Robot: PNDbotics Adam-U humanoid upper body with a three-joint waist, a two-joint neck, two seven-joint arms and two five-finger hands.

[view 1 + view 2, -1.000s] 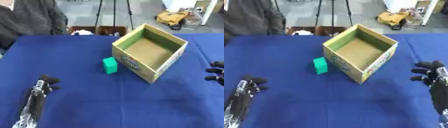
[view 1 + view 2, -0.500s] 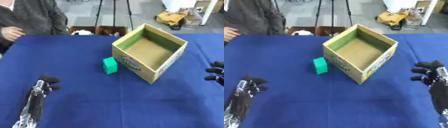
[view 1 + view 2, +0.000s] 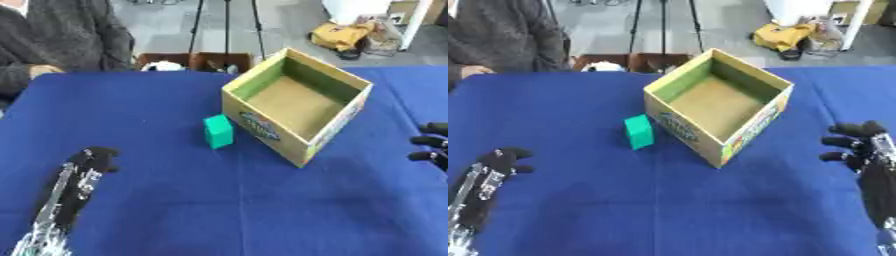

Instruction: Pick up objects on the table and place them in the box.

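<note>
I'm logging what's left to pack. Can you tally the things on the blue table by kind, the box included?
Green block: 1
Cardboard box, open and with nothing showing inside: 1
Total: 2
The block stands on the table beside the box; neither hand touches it.

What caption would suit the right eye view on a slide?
Empty open box and green block on blue table; left hand and right hand apart.
</note>
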